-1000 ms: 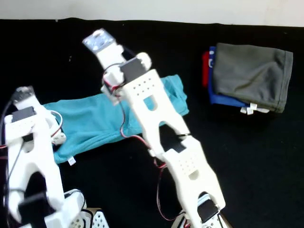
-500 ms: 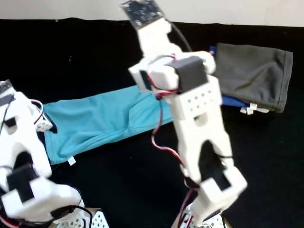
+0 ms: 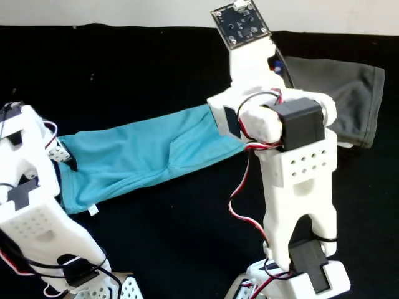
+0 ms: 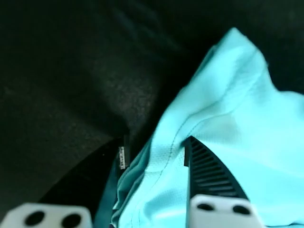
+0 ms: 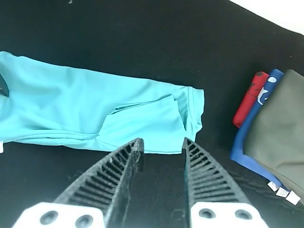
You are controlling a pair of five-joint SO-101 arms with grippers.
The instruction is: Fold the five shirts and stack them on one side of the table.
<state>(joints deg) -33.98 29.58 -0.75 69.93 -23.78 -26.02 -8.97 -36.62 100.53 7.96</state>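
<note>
Black desk (image 3: 124, 62) with a teal shirt (image 3: 137, 156) lying long across it.
The shirt's long axis runs from the left arm's side and slants away toward the stack of folded shirts (image 3: 355, 93) on the right, grey on top. The left pincer (image 3: 64, 157) is open around the shirt's left end. The right pincer (image 5: 162, 141) hangs above the shirt, spread apart.

Blue-green shirt (image 4: 228, 109) lying on black cloth (image 4: 61, 95), left gripper (image 4: 154, 149) open around its bunched-up edge, one black ridged finger (image 4: 209, 173) pressed on the fabric, small tag (image 4: 122, 157) by the hem
</note>
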